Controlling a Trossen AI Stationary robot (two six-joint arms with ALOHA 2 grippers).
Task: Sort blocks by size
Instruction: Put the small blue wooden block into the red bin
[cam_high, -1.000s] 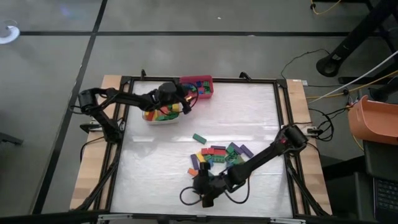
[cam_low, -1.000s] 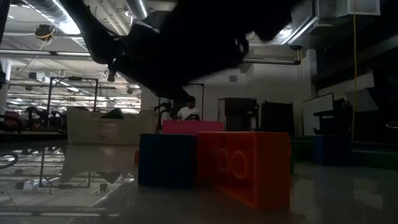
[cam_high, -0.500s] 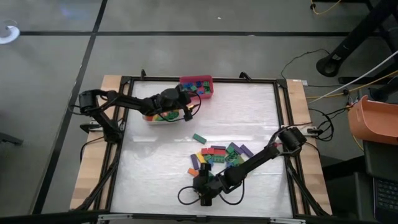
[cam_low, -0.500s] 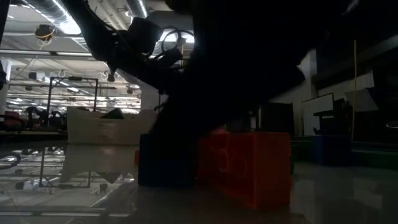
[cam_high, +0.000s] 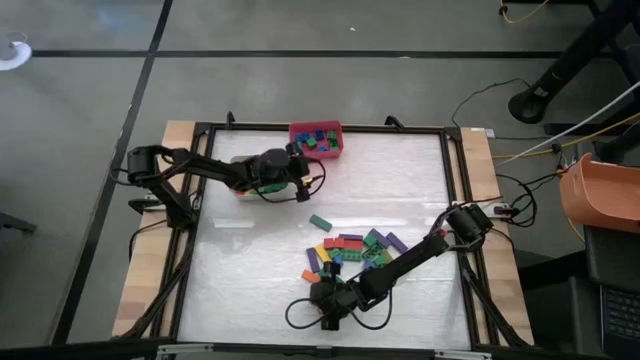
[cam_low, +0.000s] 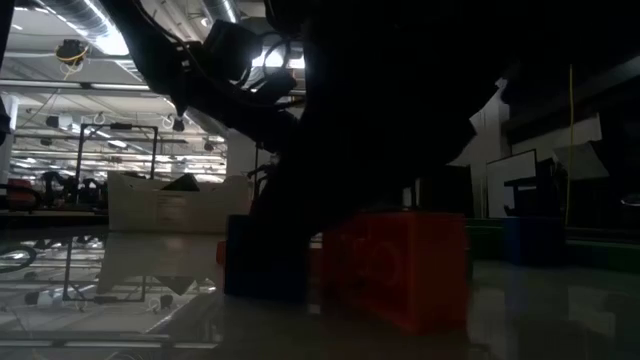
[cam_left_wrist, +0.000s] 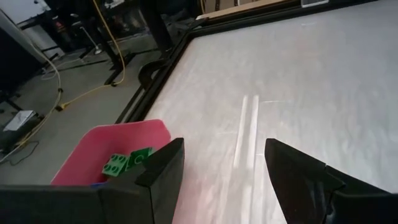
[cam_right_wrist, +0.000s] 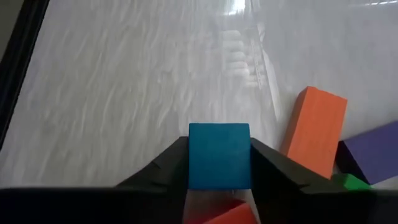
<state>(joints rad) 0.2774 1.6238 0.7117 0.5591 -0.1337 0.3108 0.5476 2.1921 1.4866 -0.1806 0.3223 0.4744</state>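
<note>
A pile of loose blocks (cam_high: 352, 250) lies near the table's middle, right of centre, and a green block (cam_high: 320, 222) lies apart on its far side. At the pile's near left end my right gripper (cam_high: 317, 288) is shut on a blue block (cam_right_wrist: 219, 154). An orange block (cam_right_wrist: 314, 132) and a purple one (cam_right_wrist: 373, 152) lie beside it. My left gripper (cam_left_wrist: 227, 180) hovers open at the far left, beside the red bin (cam_high: 318, 140), with nothing between its fingers. My right gripper pinches the blue block's two opposite side faces (cam_right_wrist: 193, 163) between its two fingers. The fingers slant down at it from the table's right. In the low view the blue block (cam_low: 262, 262) sits with its underside on the table, next to the orange block (cam_low: 400, 268).
The red bin (cam_left_wrist: 118, 155) holds green and other small blocks. A white bin (cam_low: 165, 205) stands under my left arm. A black frame (cam_high: 452, 200) rims the table. Bare white surface stretches left of the pile and along the far right.
My right gripper has come down onto the pile's near left end and shut on the blue block, which stays on the table. My left gripper has swung away from the red bin toward the table's near edge, over the white bin, still open.
</note>
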